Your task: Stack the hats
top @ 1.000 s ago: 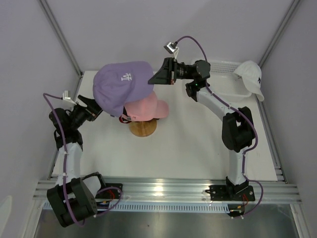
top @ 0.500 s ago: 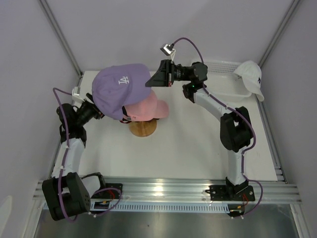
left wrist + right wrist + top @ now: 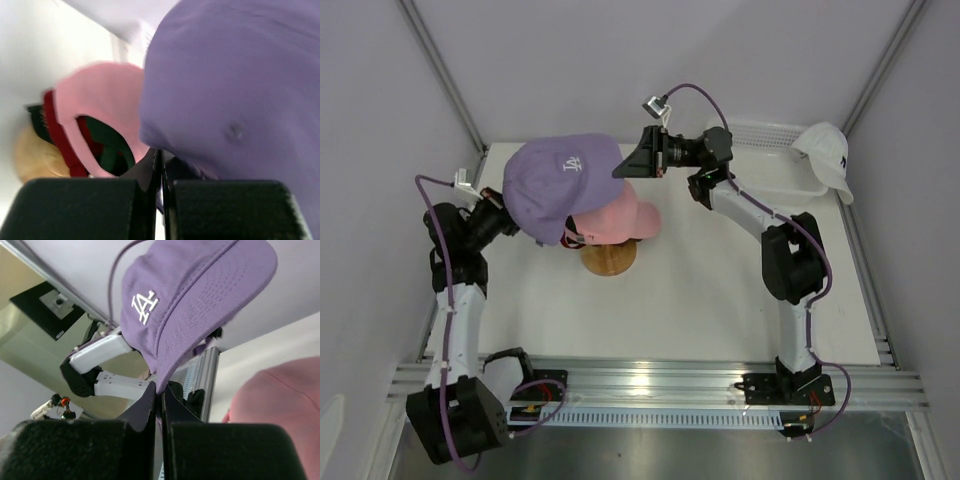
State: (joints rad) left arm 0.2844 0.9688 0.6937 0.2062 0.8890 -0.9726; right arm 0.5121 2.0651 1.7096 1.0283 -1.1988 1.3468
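Note:
The lavender hat [image 3: 563,178] hangs in the air, above and left of the pink hat [image 3: 623,215] that tops the stack on the wooden stand [image 3: 608,260]. My right gripper [image 3: 620,168] is shut on its brim [image 3: 200,315], pinching the brim's edge between the fingertips [image 3: 161,390]. My left gripper [image 3: 517,224] sits under the hat's rear edge, jaws shut on the fabric [image 3: 161,161]. In the left wrist view a red hat [image 3: 54,131] shows beneath the pink hat [image 3: 100,97]. A white hat [image 3: 828,152] rests on the basket's right end.
The white mesh basket [image 3: 770,170] stands at the back right of the table. Grey walls and metal frame posts close in the left, back and right sides. The arm bases sit on the rail at the near edge.
My left gripper has closed from wide open onto the rear of the lavender hat. The left arm swung in towards the hat, which shifted slightly left. The right gripper kept its hold.

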